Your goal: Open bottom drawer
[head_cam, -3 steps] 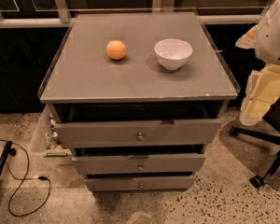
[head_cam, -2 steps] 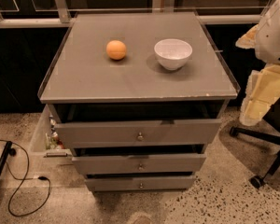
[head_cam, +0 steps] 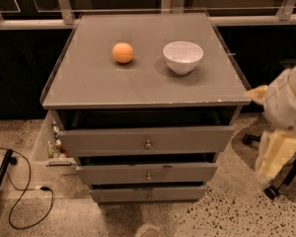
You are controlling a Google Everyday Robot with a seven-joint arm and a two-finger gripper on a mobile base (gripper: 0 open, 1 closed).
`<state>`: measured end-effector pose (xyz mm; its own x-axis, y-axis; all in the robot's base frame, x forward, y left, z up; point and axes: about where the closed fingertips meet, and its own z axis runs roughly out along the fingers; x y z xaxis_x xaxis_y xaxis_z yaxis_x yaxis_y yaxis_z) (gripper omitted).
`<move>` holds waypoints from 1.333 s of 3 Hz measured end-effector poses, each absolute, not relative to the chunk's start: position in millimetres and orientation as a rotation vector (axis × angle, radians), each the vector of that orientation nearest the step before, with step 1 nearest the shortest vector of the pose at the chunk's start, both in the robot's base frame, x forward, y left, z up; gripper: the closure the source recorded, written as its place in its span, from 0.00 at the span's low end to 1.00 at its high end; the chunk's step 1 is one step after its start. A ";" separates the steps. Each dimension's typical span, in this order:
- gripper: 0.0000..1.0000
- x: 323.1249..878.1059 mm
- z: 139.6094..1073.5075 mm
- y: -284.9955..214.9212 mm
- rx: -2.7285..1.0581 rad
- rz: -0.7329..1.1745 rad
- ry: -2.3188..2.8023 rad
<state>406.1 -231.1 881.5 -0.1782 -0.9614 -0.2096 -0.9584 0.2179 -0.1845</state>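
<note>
Camera view: the grey cabinet fills the middle, a flat matte top with a worn front edge. On the top, around the middle, sit an orange and, beside it to the right, a white bowl, smooth and round.

The bottom drawer is the lowest of the cabinet's three grey fronts, just above the speckled floor, under the middle drawer and the top drawer. Its front is flat, stiff and plain. A dark slit runs above it, and I cannot tell whether it is slightly ajar.

The only place to take hold is the small round metal knob at its centre. The knob is hard and probably slick, so a pinch needs to sit squarely on it. The drawer should slide straight out, and its weight depends on contents I cannot see.

The gripper, cream-coloured and blocky, hangs to the right of the cabinet, well apart from the knob. It is open.

A black cable lies on the floor to the cabinet's left.
</note>
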 end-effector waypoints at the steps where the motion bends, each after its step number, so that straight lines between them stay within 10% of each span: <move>1: 0.00 382.4 818.5 -233.3 -1.887 0.014 2.132; 4: 0.00 350.5 682.8 -239.7 -1.945 0.124 2.097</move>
<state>350.5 -239.7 682.8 -0.0559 -0.9642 -0.2594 -0.9879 0.0910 -0.1253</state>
